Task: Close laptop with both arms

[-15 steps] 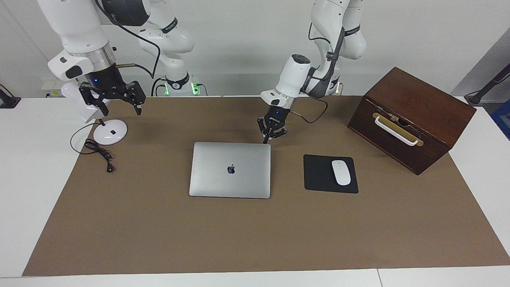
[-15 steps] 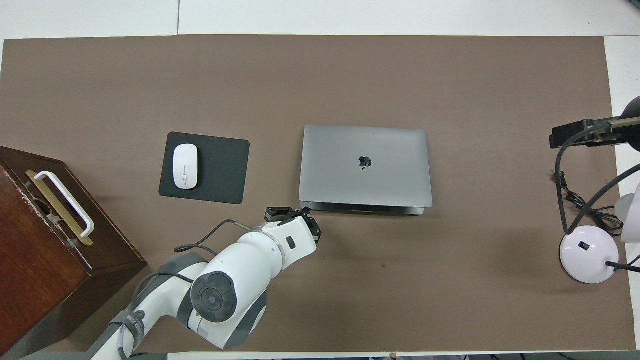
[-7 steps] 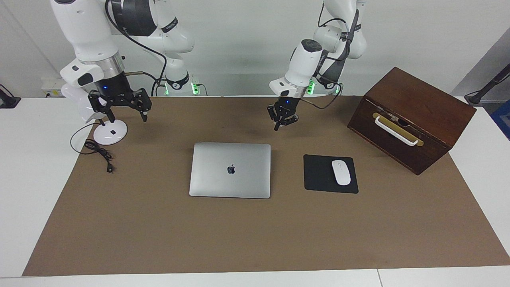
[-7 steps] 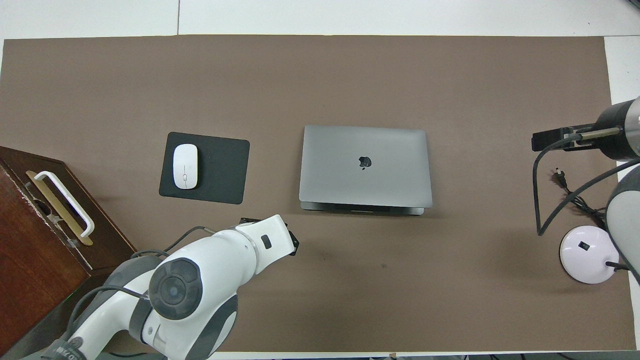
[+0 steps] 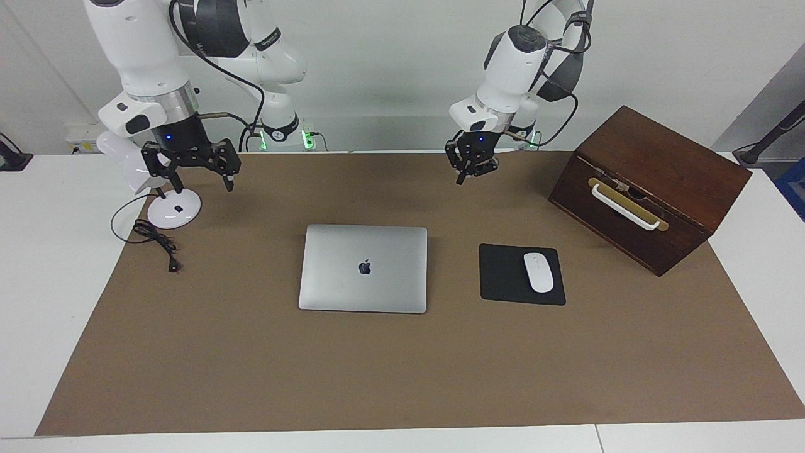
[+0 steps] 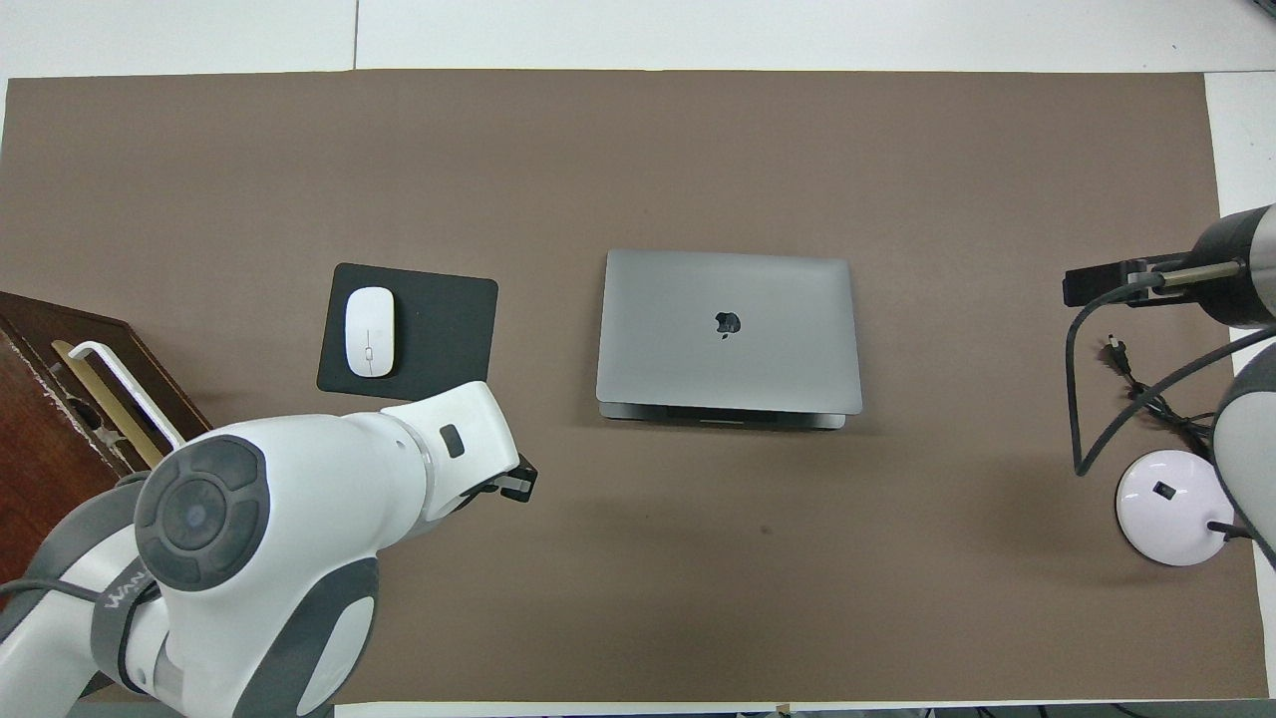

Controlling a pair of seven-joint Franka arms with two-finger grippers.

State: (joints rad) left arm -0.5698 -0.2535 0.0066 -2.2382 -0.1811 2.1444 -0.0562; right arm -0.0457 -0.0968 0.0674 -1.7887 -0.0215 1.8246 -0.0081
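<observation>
Nearby, laptop (image 5: 363,268) closed flat, mouse (image 5: 538,272) beside — left end effector (image 5: 465,177) clenched, right end effector (image 5: 202,184) spread.

A silver-grey laptop (image 5: 363,268) with a dark logo lies on a brown mat (image 5: 377,377), beside a white mouse (image 5: 538,272) on a black pad (image 5: 503,277) and a dark-brown wooden box (image 5: 654,182).

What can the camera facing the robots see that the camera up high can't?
Only the facing view shows both pincers hanging in the air: the left pincer, shut, over bare mat near the robots, and the right pincer, open, over the mat beyond the lamp base. It also shows the wooden box whole. Only the overhead view shows the dark back edge of the laptop. Both show the laptop closed flat, and the white mouse lying on the black mouse pad.
</observation>
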